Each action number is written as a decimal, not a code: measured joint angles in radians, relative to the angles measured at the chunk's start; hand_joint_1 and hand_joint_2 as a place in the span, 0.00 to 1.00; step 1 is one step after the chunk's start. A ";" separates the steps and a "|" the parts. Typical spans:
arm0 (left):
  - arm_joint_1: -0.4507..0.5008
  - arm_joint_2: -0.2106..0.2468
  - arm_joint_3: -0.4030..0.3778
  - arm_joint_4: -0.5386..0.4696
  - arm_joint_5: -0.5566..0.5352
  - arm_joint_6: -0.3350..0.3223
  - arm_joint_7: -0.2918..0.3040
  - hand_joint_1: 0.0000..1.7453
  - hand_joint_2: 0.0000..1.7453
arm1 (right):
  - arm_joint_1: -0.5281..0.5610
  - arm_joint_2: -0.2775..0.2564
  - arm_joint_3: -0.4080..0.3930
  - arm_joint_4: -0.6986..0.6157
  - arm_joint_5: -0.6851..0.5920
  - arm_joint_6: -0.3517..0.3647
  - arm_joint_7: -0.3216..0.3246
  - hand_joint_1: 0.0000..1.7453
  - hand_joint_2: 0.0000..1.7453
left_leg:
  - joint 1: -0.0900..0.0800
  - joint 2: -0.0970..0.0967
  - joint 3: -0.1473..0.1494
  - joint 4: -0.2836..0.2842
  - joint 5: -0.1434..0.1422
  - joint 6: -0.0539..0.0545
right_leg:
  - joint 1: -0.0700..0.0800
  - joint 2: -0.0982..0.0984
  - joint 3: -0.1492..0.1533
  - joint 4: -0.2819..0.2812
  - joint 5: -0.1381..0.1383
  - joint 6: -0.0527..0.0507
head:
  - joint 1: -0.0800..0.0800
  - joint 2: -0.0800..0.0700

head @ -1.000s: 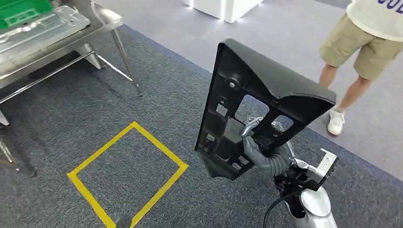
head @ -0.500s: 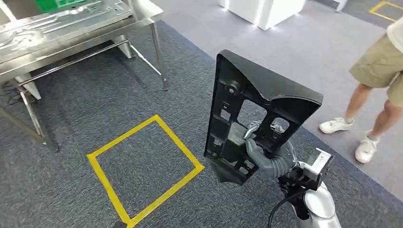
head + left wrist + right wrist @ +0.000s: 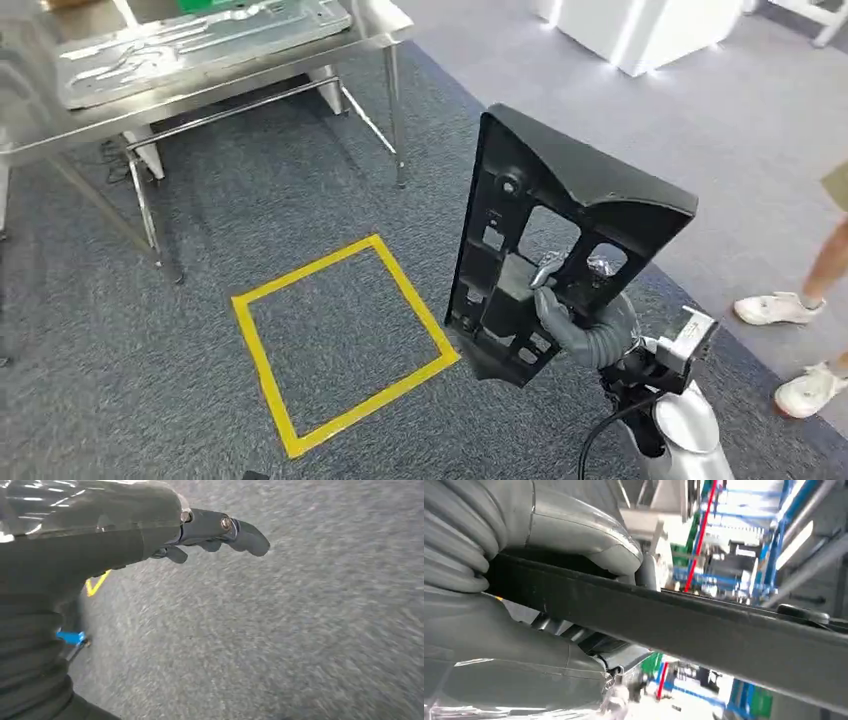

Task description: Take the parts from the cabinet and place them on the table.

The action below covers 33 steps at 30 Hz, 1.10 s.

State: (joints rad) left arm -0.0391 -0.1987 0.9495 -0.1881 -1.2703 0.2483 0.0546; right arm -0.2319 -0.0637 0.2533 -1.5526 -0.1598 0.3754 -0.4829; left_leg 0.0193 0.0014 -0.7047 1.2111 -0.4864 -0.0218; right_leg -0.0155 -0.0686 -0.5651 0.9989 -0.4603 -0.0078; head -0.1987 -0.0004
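The right hand grips the black part upright for carrying; the worktop waits at ten o'clock; the left hand hangs spread, holding nothing

Right hand is gripping the black panel upright, blocking the space ahead of that arm. Steel table is standing far left, legs and crossbars obstructing underneath; its top is carrying metal sheets. Carpet around the yellow tape square is lying open. A person's shoes are crowding the right edge.
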 joint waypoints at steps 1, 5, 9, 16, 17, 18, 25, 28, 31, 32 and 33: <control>-0.001 0.000 0.002 0.000 0.000 0.001 0.002 0.00 1.00 | 0.000 0.000 0.000 0.000 0.000 -0.001 0.000 1.00 1.00 | 0.000 0.021 0.048 -0.090 0.042 0.000 | -0.001 -0.010 0.005 0.001 -0.004 0.005 | 0.000 0.000; -0.001 0.000 0.006 0.000 0.002 0.000 0.015 0.00 1.00 | 0.000 -0.010 -0.003 0.001 0.006 -0.005 0.003 1.00 1.00 | -0.013 0.054 0.095 -0.188 0.051 0.030 | 0.012 -0.048 0.016 0.005 -0.018 0.028 | 0.001 0.000; 0.006 0.001 0.014 0.000 0.000 -0.017 0.022 0.00 1.00 | 0.003 -0.018 -0.003 0.004 0.031 -0.021 0.002 1.00 1.00 | -0.008 0.008 0.103 -0.203 0.059 0.056 | -0.003 0.025 -0.001 0.066 -0.067 0.049 | 0.002 0.000; 0.001 -0.002 0.023 0.000 0.019 -0.011 -0.023 0.00 1.00 | 0.006 -0.020 0.000 0.023 0.049 -0.048 0.004 1.00 1.00 | -0.011 -0.089 0.105 -0.194 0.056 0.058 | -0.005 0.078 -0.081 0.150 -0.027 0.042 | 0.003 0.000; 0.001 -0.004 0.023 0.000 0.019 -0.007 -0.042 0.00 1.00 | 0.007 -0.022 0.000 0.015 0.049 -0.046 0.004 1.00 1.00 | -0.011 -0.100 0.106 -0.192 0.054 0.056 | -0.006 0.104 -0.042 0.063 0.014 0.037 | 0.003 0.000; 0.000 -0.007 0.023 0.000 0.019 -0.003 -0.057 0.00 1.00 | 0.008 -0.024 0.000 0.007 0.048 -0.043 0.003 1.00 1.00 | -0.011 -0.107 0.103 -0.191 0.054 0.053 | -0.008 0.152 -0.029 0.029 0.002 0.034 | 0.003 0.000; -0.008 0.000 0.024 0.000 0.003 -0.005 -0.106 0.00 1.00 | 0.056 -0.023 -0.001 -0.108 0.046 -0.058 0.000 1.00 1.00 | -0.011 -0.031 0.051 -0.091 -0.012 0.009 | -0.006 0.076 -0.012 0.004 0.007 -0.003 | 0.001 0.000; -0.016 0.011 0.023 0.000 -0.002 -0.002 -0.141 0.00 1.00 | 0.093 -0.020 -0.001 -0.159 0.055 -0.062 0.007 1.00 1.00 | -0.004 -0.009 -0.049 0.119 -0.099 -0.003 | -0.002 0.048 -0.010 0.005 0.003 -0.006 | 0.001 0.000; -0.017 0.026 0.023 0.000 -0.008 0.005 -0.188 0.00 1.00 | 0.112 -0.014 -0.003 -0.182 0.059 -0.071 0.003 1.00 1.00 | -0.001 -0.006 0.029 -0.022 -0.007 -0.004 | -0.002 0.035 -0.005 0.006 -0.001 -0.001 | 0.001 0.000; -0.019 0.032 0.023 0.000 -0.010 0.006 -0.205 0.00 1.00 | 0.113 -0.013 -0.005 -0.186 0.060 -0.074 -0.001 1.00 1.00 | -0.001 -0.001 0.083 -0.120 0.032 -0.001 | -0.002 0.034 -0.002 0.007 -0.003 0.002 | 0.001 0.000; -0.024 0.037 0.022 0.000 -0.011 0.006 -0.216 0.00 1.00 | 0.114 -0.009 -0.008 -0.188 0.060 -0.077 -0.005 1.00 1.00 | -0.003 0.011 0.116 -0.184 0.035 0.004 | 0.001 0.033 -0.001 0.008 -0.005 0.007 | 0.001 0.000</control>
State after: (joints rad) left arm -0.0628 -0.1621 0.9716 -0.1884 -1.2817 0.2541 -0.1617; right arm -0.1182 -0.0729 0.2453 -1.7407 -0.0999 0.2987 -0.4879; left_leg 0.0164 0.0121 -0.5886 1.0273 -0.4514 -0.0173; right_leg -0.0148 -0.0359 -0.5657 1.0072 -0.4654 -0.0010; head -0.1980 -0.0004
